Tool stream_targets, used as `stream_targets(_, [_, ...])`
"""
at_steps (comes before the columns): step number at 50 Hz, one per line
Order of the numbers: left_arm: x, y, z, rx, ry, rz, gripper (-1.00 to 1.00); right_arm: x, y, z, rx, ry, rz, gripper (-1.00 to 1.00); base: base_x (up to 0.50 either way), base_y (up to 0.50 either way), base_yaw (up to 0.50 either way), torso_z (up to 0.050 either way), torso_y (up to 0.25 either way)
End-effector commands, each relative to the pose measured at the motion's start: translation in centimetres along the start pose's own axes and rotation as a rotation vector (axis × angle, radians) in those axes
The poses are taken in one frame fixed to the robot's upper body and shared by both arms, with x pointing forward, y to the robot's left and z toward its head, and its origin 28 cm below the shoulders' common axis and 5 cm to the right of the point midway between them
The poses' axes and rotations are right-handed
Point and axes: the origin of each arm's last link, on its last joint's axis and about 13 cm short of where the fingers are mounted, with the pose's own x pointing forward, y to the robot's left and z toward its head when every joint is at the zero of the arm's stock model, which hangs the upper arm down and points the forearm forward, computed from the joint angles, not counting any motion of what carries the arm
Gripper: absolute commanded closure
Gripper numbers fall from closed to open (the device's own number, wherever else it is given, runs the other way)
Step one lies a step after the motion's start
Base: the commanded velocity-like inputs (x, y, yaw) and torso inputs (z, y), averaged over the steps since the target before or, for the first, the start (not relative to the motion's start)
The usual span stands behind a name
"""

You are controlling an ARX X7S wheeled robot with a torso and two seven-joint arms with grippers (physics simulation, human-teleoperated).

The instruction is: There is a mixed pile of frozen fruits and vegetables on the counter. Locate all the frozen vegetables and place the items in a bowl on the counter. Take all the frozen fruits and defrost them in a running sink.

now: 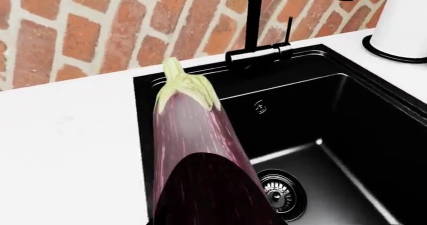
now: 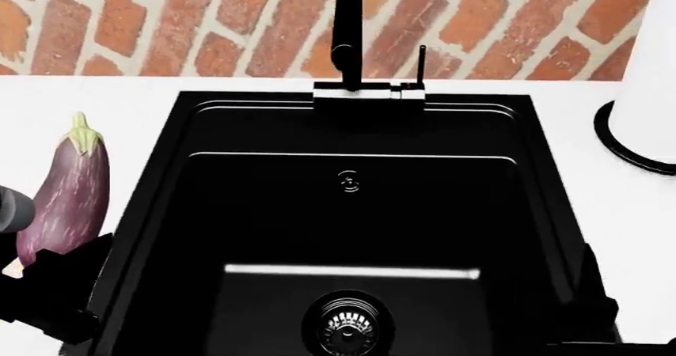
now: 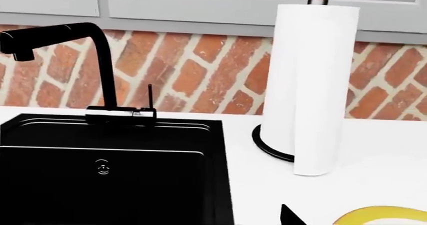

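My left gripper [image 2: 55,289] is shut on the lower end of the dark-purple eggplant [image 2: 66,190]. It holds the eggplant cap-up over the white counter [image 2: 95,103], just left of the black sink [image 2: 349,213]. In the left wrist view the eggplant [image 1: 190,135] reaches out over the sink's left rim and hides my fingers. My right gripper [image 2: 594,304] is at the sink's right edge. One black fingertip [image 3: 290,217] shows well off centre, so it reads as open and empty. A piece of the bowl's yellow rim [image 3: 383,215] lies beside it. The pear and the carrot piece are out of view.
A tall black tap [image 2: 347,32] with a thin lever [image 2: 423,63] stands at the back of the sink. No water shows at the steel drain [image 2: 347,324]. A white paper-towel roll on a black base [image 3: 310,85] stands on the counter to the right, against the brick wall.
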Motion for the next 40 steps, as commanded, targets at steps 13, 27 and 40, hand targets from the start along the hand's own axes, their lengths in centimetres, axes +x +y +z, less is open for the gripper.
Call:
stream_targets(13, [0.37, -0.07, -0.47, -0.013, 0.002, -0.006, 1.0, -0.25, -0.13, -0.26, 0.004, -0.004, -0.008, -1.0, 0.0, -0.5, 0.0, 0.0, 0.0])
stream_targets(27, [0.3, -0.1, -0.67, -0.015, 0.001, -0.023, 1.0, -0.21, -0.06, -0.2, 0.008, -0.004, -0.009, -1.0, 0.0, -0.5, 0.0, 0.0, 0.0])
stream_targets(40, [0.18, -0.43, -0.5, -0.002, -0.002, -0.039, 1.0, -0.02, 0.05, -0.43, 0.007, 0.007, 0.001, -1.0, 0.0, -0.5, 0.0, 0.0, 0.001])
